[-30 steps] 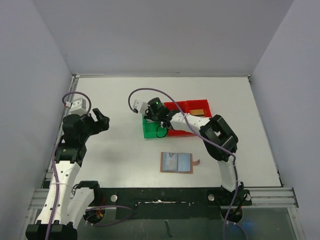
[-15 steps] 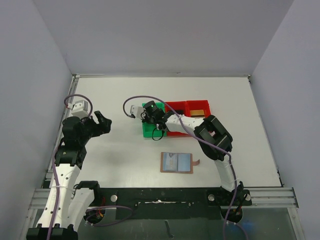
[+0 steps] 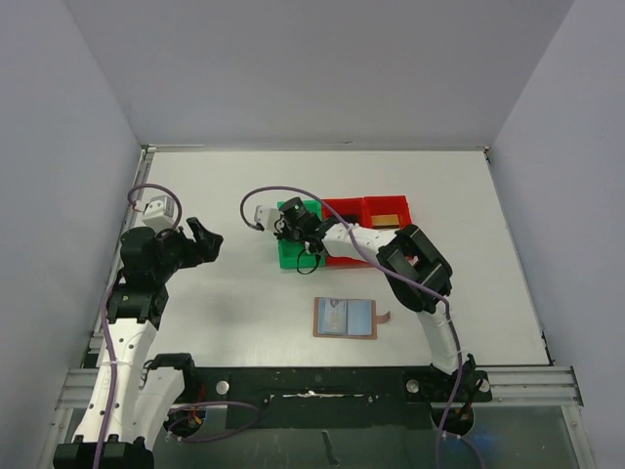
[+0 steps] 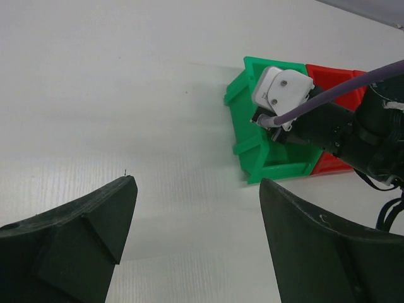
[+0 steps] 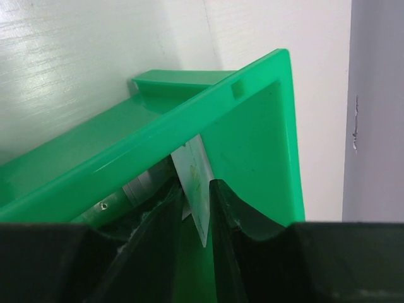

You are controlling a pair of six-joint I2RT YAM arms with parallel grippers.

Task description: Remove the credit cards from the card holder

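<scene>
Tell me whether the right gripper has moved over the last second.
Yes. The right gripper tilted a little over the green bin.

Lab test cell: plain grey walls (image 3: pixel 293 68) enclosing a white table (image 3: pixel 225 186).

The table (image 3: pixel 244 186) is white with a faint streaky grain (plainest in the wrist views). The green bin (image 3: pixel 288 256) is a bright, glossy green. The red bins (image 3: pixel 391 202) are plain red, and a gold-tan card (image 3: pixel 385 218) shows in one. The card holder (image 3: pixel 345 318) is brown at its edges, with blue-grey inner pockets and a brown strap tab (image 3: pixel 383 317). A silver-grey card (image 5: pixel 194 167) shows against the green. The left arm (image 3: pixel 127 332) and right arm (image 3: pixel 439 332) are white and black, with purple cables (image 3: pixel 293 192). The left gripper (image 4: pixel 199 189) and right gripper (image 5: pixel 197 186) have black fingers. The walls (image 3: pixel 312 68) are pale lilac-grey.
</scene>
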